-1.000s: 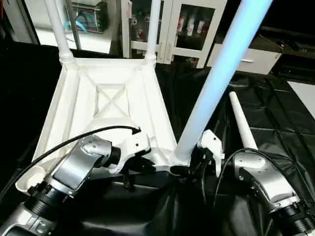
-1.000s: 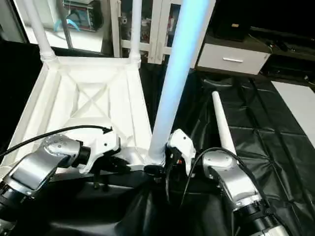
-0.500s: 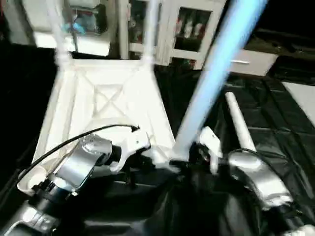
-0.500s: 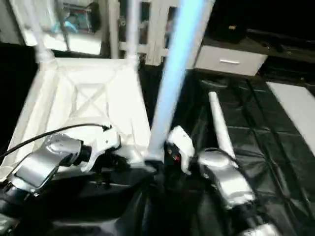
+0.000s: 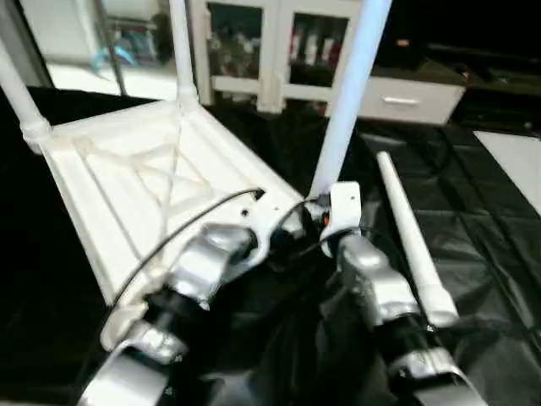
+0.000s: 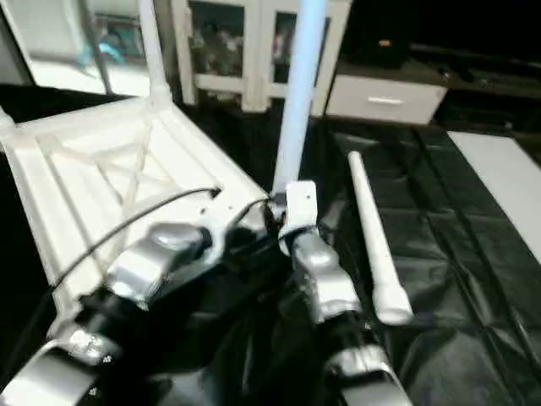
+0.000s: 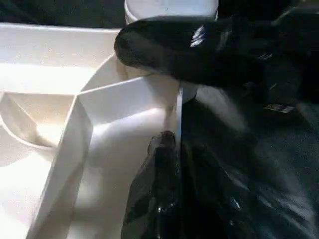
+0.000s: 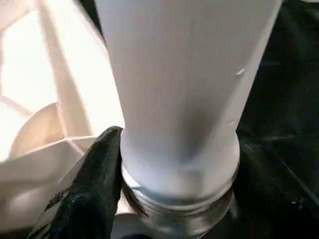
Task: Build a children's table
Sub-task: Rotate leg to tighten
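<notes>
The children's table lies upside down: its white tabletop [image 5: 127,182] shows its X ribs, and two legs [image 5: 180,46] stand in the far corner sockets. A third leg [image 5: 348,93] rises nearly upright from the near right corner. My right gripper [image 5: 319,218] is shut on this leg's base; in the right wrist view one black finger [image 8: 94,184] presses beside the threaded end [image 8: 174,199]. My left gripper [image 7: 144,92] is shut on the tabletop's rim [image 7: 124,94] right beside that corner socket. A fourth leg [image 5: 407,233] lies loose on the cloth to the right.
The black cloth [image 5: 473,254] of the work table spreads to the right and front. A white glass-door cabinet [image 5: 283,51] and a white drawer unit [image 5: 406,97] stand behind. A pale sheet [image 5: 520,161] lies at the far right edge.
The tabletop has swung, its far end going left, and the near right corner sits further from me. The third leg now stands more upright. Both grippers stay at that corner.
</notes>
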You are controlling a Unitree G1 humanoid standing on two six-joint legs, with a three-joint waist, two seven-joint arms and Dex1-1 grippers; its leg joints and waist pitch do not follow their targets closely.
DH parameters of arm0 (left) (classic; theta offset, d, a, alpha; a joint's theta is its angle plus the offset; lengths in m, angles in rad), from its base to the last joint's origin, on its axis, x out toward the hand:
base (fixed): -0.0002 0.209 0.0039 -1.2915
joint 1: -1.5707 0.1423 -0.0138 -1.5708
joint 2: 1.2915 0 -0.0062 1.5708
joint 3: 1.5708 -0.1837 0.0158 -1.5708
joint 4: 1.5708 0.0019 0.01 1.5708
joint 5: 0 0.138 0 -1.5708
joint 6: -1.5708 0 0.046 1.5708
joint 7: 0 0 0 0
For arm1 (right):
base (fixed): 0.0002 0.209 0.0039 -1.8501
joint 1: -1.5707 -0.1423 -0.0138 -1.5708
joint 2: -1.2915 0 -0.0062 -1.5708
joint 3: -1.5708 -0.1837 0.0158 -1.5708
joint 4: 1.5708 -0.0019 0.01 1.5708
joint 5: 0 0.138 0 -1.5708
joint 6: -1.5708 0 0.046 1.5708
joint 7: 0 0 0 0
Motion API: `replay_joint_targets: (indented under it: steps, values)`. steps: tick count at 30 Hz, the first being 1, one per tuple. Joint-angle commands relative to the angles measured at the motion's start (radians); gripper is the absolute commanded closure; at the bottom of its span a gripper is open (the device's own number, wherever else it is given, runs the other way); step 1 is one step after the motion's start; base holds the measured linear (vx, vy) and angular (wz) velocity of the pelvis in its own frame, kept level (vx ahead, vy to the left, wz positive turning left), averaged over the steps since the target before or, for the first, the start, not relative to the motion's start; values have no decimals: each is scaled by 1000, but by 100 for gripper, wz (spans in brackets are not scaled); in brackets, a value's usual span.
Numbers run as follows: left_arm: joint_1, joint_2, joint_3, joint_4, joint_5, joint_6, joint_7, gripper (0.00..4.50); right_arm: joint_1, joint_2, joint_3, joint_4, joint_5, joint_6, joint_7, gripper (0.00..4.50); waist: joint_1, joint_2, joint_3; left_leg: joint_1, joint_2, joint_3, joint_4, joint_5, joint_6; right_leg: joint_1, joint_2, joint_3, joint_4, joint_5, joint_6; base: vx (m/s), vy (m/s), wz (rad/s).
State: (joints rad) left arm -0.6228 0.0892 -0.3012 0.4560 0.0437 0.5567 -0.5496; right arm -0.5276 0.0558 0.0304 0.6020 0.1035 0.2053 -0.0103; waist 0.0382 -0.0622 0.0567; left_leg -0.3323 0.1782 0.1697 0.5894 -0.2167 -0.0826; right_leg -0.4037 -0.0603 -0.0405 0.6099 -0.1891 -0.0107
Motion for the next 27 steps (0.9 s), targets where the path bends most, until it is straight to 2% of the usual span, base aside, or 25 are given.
replay_joint_targets:
  steps: [1,4,6,7,8,9,10,12,13,15,16,17,19,20,21,23,24,25,27]
  values:
    - [-7,-22,41,41,15,-60,115,450,9,48,30,53,-10,7,4,180,4,-3,-44,-4,39,-9,-77,-192,20,31,-73,49,-82,-242,-156,0,0,0]
    - [1,-8,29,23,18,-52,86,450,6,51,28,39,6,-13,51,181,4,-3,-45,-14,39,-10,-78,-168,33,41,-75,47,-78,-220,-157,0,0,0]
    - [4,3,27,25,17,-54,75,450,8,52,24,25,23,-42,93,181,3,-1,-43,-13,39,-10,-78,-165,36,40,-76,47,-80,-227,-157,0,0,0]
    - [3,6,28,32,19,-59,72,450,7,53,22,23,24,-60,108,146,3,-1,-42,-14,40,-10,-79,-173,37,40,-77,47,-81,-241,-157,0,0,0]
    - [4,9,30,33,18,-61,70,450,9,51,22,16,24,-68,115,146,3,-2,-42,-13,41,-10,-80,-180,36,39,-77,46,-83,-260,-154,0,0,0]
    - [6,14,31,30,18,-63,64,450,12,49,21,3,25,-76,121,125,3,-2,-41,-13,41,-10,-80,-183,36,38,-78,47,-84,-270,-152,0,0,0]
    - [11,27,34,27,13,-74,45,450,16,40,22,-24,34,-84,138,108,3,4,-39,-14,41,-12,-82,-189,33,37,-77,47,-85,-285,-148,0,0,0]
    - [20,43,31,15,8,-85,16,450,19,30,21,-48,38,-80,149,101,1,2,-37,-18,41,-13,-85,-209,34,39,-76,48,-89,-305,-139,0,0,0]
    - [37,77,12,-21,3,-70,-43,450,25,7,16,-86,52,-57,182,94,-5,3,-40,-29,42,-20,-88,-187,32,51,-81,45,-84,-301,-134,0,0,0]
    - [46,93,2,-37,1,-68,-70,450,28,-6,16,-101,53,-46,195,74,-7,4,-42,-26,43,-18,-84,-163,35,46,-79,46,-81,-266,-141,0,0,0]
    - [62,130,-25,-67,1,-70,-127,450,37,-34,14,-136,67,1,234,64,-7,3,-41,-24,43,-14,-81,-144,43,42,-77,46,-78,-225,-156,0,0,0]
    - [73,154,-43,-86,2,-73,-164,450,43,-53,12,-159,76,33,260,56,-4,3,-45,-24,42,-12,-77,-116,55,47,-76,47,-73,-184,-163,0,0,0]
    - [103,211,-72,-135,-9,-48,-247,450,63,-120,35,-234,86,81,351,40,0,10,-44,-19,46,-8,-76,-87,64,40,-74,46,-67,-128,-190,0,0,0]
    - [113,229,-78,-150,-18,-44,-277,450,70,-147,47,-259,87,95,385,22,4,11,-42,-19,49,-6,-75,-74,69,41,-73,45,-64,-98,-201,0,0,0]
    - [121,242,-82,-161,-25,-37,-299,450,76,-169,54,-278,88,102,412,22,4,13,-41,-18,49,-4,-75,-71,67,39,-73,46,-64,-89,-207,0,0,0]
    - [135,281,-100,-176,-38,-63,-366,450,99,-235,78,-335,111,129,531,14,7,12,-41,-16,49,-2,-76,-85,63,40,-72,46,-64,-87,-223,0,0,0]
    - [135,283,-101,-177,-38,-65,-369,450,100,-238,79,-337,112,130,536,14,9,11,-40,-16,50,-3,-77,-92,64,41,-72,45,-66,-94,-224,0,0,0]
    - [147,330,-121,-196,-48,-98,-448,450,129,-325,115,-394,132,129,686,7,10,11,-39,-15,51,-3,-78,-106,61,41,-73,45,-67,-114,-222,0,0,0]
    - [162,381,-143,-237,-66,-118,-540,450,158,-409,153,-443,138,123,808,7,17,11,-34,-14,56,-5,-81,-150,57,42,-76,48,-73,-172,-205,0,0,0]
